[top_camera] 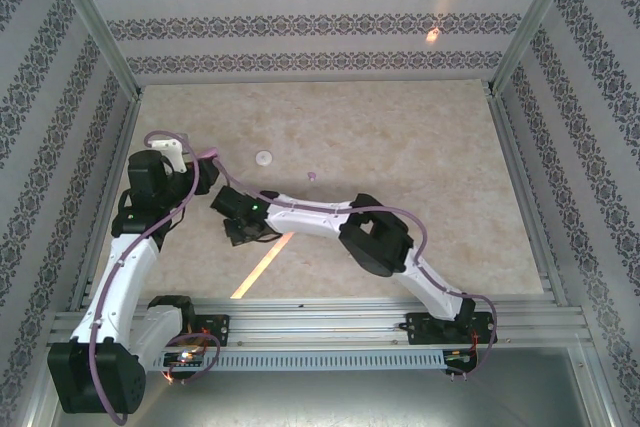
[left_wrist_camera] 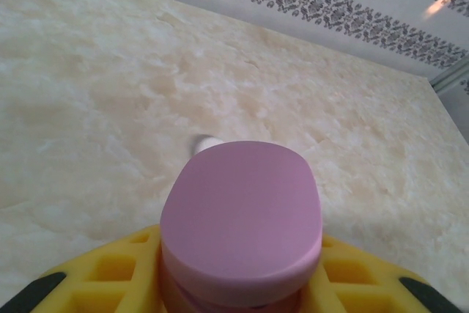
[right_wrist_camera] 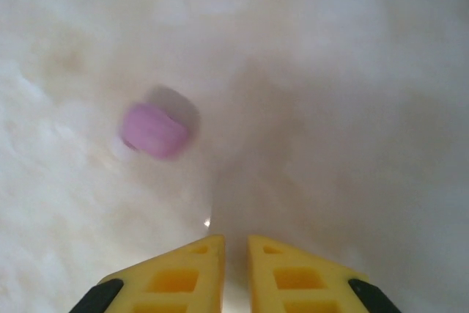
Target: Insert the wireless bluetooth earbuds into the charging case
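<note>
The pink oval charging case [left_wrist_camera: 242,210] is held between the yellow fingers [left_wrist_camera: 117,269] of my left gripper [left_wrist_camera: 238,248]. A thin gap shows under the case's lid at its near edge. In the top view the left gripper [top_camera: 207,169] is raised at the left of the table. My right gripper [right_wrist_camera: 234,243] hangs low over the table, its yellow fingers nearly touching with nothing between them. A lilac earbud [right_wrist_camera: 154,131], blurred, lies on the table ahead and to the left of those fingers. Another tiny lilac earbud [top_camera: 312,176] lies mid-table.
A flat white round disc [top_camera: 264,157] lies on the beige table just right of the left gripper; its edge [left_wrist_camera: 205,142] peeks out behind the case. The right arm [top_camera: 330,219] stretches leftwards across the near part of the table. Patterned walls enclose the table.
</note>
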